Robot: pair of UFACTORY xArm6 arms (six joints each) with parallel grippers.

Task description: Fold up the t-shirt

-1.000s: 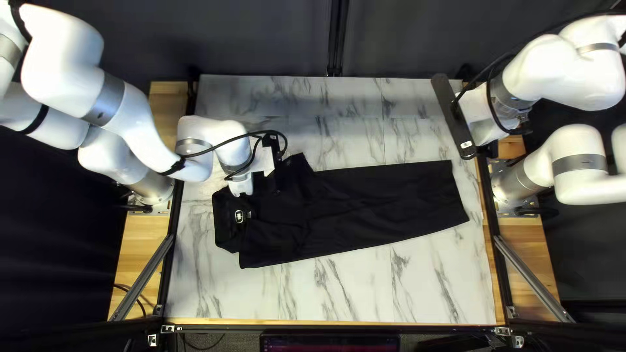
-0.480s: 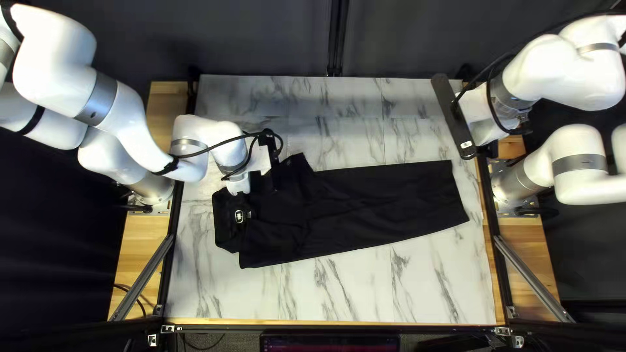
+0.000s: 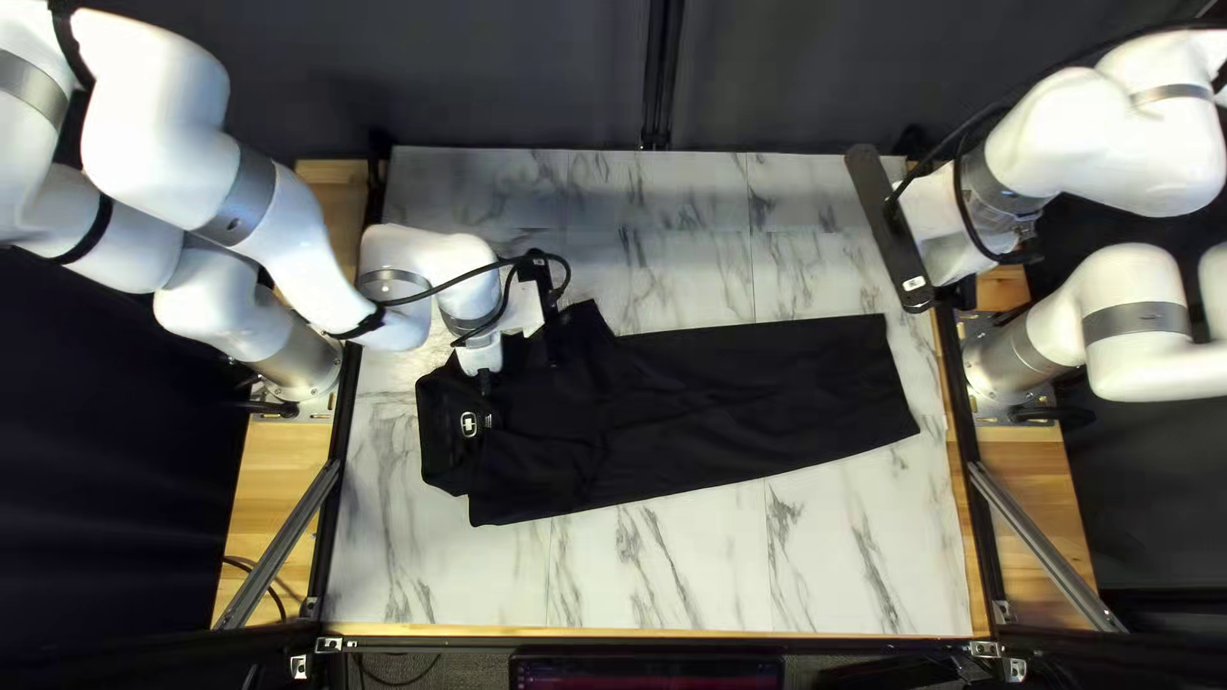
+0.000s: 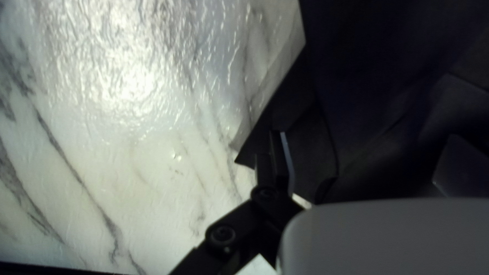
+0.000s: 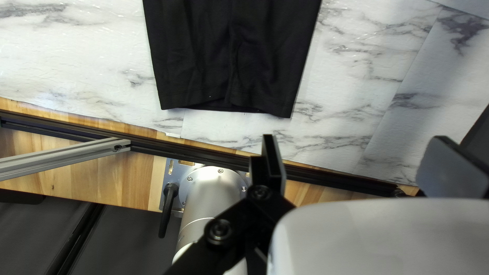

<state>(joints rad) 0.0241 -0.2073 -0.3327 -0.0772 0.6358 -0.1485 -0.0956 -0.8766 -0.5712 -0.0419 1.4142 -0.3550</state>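
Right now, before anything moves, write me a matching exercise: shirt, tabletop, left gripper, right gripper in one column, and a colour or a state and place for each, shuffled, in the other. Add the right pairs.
Column one:
1. Shirt
2. Tabletop
3. Left gripper
4. Right gripper

Column two:
A. Open, off to the side of the shirt
B. White with grey veins
C. Open, over the shirt
D. Black

Right pairs: 1-D; 2-B; 3-C; 4-A

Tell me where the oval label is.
The label is left of centre in the top left view, on the shirt's collar end, near the left arm.
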